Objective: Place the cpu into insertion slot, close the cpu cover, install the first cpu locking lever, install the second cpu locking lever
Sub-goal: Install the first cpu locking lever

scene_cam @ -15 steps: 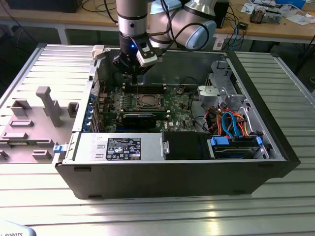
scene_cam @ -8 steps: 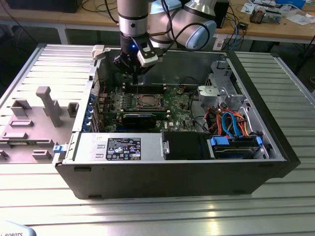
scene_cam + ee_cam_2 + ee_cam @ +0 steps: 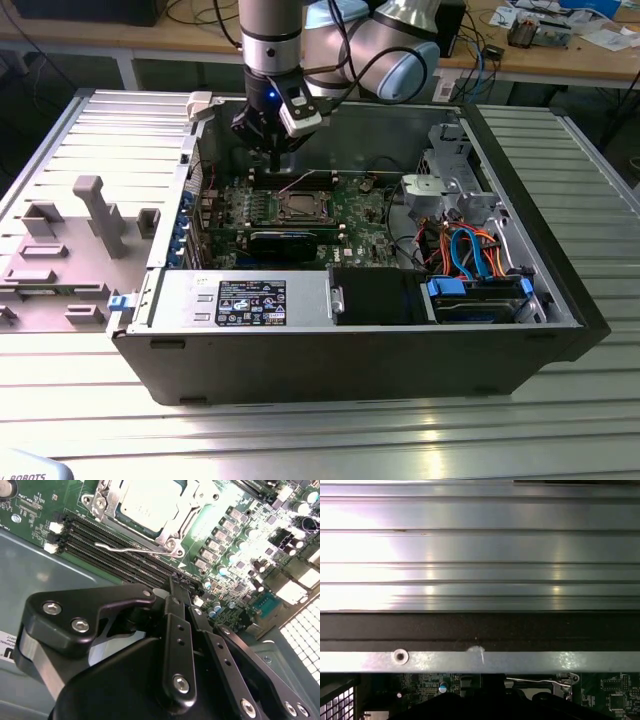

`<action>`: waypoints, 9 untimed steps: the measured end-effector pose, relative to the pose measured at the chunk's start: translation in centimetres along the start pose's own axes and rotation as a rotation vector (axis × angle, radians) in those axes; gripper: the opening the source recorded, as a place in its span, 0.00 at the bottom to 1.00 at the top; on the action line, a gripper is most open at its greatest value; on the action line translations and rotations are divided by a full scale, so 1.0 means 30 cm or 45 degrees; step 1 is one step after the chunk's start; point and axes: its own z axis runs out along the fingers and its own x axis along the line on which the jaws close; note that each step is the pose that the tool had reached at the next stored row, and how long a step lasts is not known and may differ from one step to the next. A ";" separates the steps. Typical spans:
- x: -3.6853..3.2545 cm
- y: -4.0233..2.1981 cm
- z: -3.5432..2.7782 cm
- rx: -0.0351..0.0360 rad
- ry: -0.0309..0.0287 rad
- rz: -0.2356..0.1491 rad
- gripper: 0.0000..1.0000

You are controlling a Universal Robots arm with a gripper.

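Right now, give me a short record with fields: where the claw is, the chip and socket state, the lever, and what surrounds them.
claw: black claw, fingers together, above the long black memory slots
cpu: silvery-grey square chip seated in the socket
cpu cover: thin silvery metal frame lying down around the chip
lever: thin metal wire lever sticking up beside the socket
board: green circuit board inside the open dark computer case

My arm (image 3: 272, 40) comes down near vertical from the top of the exterior view, wrist straight, gripper (image 3: 275, 150) pointing down. In the second wrist view the gripper (image 3: 181, 596) shows its black linkages drawn in, and the fingers (image 3: 175, 587) look pressed together with nothing between them, though their very tips are hard to make out.
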 end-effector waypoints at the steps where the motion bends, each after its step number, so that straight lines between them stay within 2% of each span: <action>1: 0.000 0.000 -0.003 -0.0001 -0.0001 0.000 0.11; 9: 0.000 0.000 -0.005 -0.0007 0.0000 -0.002 0.11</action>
